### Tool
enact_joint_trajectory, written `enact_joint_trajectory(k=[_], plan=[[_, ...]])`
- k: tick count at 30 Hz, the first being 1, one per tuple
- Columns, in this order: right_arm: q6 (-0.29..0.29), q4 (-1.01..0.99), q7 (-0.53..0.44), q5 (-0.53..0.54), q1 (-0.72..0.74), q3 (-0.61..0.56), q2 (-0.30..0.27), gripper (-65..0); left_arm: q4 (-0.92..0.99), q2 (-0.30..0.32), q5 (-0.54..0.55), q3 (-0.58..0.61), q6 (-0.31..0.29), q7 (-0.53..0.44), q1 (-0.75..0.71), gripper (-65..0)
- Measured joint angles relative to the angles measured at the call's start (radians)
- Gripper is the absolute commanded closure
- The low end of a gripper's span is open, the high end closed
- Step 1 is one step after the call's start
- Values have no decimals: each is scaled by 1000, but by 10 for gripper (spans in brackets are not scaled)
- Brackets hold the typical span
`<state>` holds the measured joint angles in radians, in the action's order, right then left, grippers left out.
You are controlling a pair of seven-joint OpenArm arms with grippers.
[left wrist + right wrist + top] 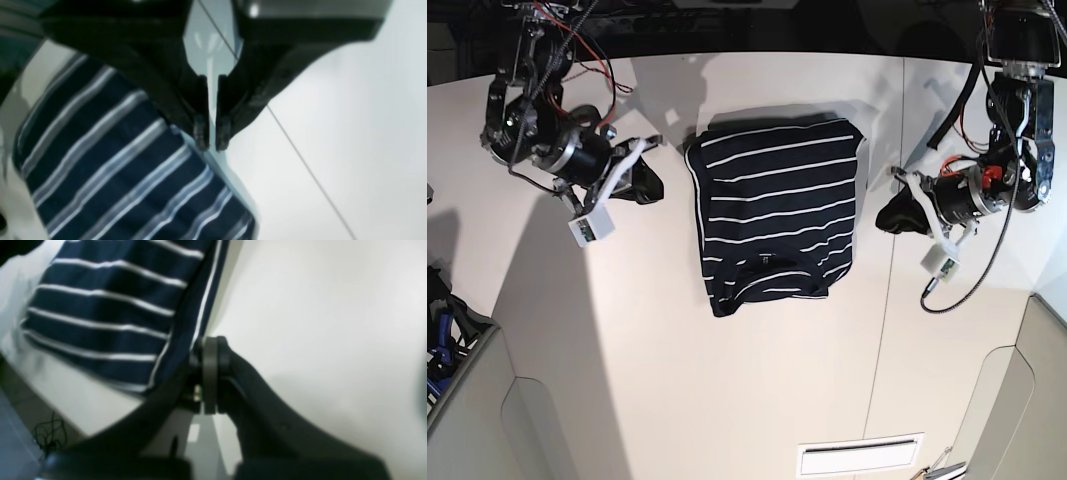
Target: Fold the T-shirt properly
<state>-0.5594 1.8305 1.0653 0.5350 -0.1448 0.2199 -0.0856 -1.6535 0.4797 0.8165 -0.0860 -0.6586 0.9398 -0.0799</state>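
Note:
The T-shirt [772,210], dark navy with thin white stripes, lies folded into a rough rectangle in the middle of the white table [727,380], collar toward the near side. My left gripper [885,215] hovers just off the shirt's right edge, apart from it. In the left wrist view it [212,141] is shut with only a sliver between the fingertips and holds nothing, with the shirt [110,166] beside it. My right gripper [655,187] is off the shirt's left edge. In the right wrist view it [210,340] is shut and empty next to the shirt's side edge.
A thin seam [892,250] runs across the table under the left arm. A bin [442,340] with blue items stands at the lower left. A white vent plate [857,458] sits at the table's near edge. Floor and cables [46,436] show past the table edge.

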Motion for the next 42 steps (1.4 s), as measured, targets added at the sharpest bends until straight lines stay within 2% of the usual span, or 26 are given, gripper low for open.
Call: enact_joint_trajectory(k=[5, 6, 10, 13, 19, 24, 25, 29, 36, 42], plan=[[2, 90, 71, 101, -96, 72, -66, 0, -137, -17, 5, -102, 9, 1, -176, -45], [-2, 105, 94, 115, -119, 79, -78, 0, -163, -17, 4, -124, 24, 1, -211, -45], [-19, 134, 125, 217, -212, 79, -132, 0, -238, -19, -3, -202, 23, -2, -352, -45], [-19, 135, 140, 285, -272, 79, -184, 0, -267, -65, -28, -255, 24, -1, -455, -45], [-20, 136, 174, 328, -391, 79, -280, 0, -277, -163, -109, -296, 23, -6, -618, -45], [-19, 135, 175, 333, -485, 79, -349, 0, -281, -189, -126, -294, 14, -14, -733, -45], [-19, 135, 177, 344, -510, 79, -357, 0, -281, -188, -126, -294, -3, -14, -761, -45], [-18, 133, 196, 415, -598, 78, -368, 0, -280, -185, -127, -293, -8, -16, -851, -45], [-18, 104, 203, 418, -723, 75, -369, 0, -259, -186, -121, -294, -4, -32, -954, -45], [-19, -24, 195, 406, -778, 6, -372, 0, -118, -183, -124, -236, -1, -80, -958, -45]])
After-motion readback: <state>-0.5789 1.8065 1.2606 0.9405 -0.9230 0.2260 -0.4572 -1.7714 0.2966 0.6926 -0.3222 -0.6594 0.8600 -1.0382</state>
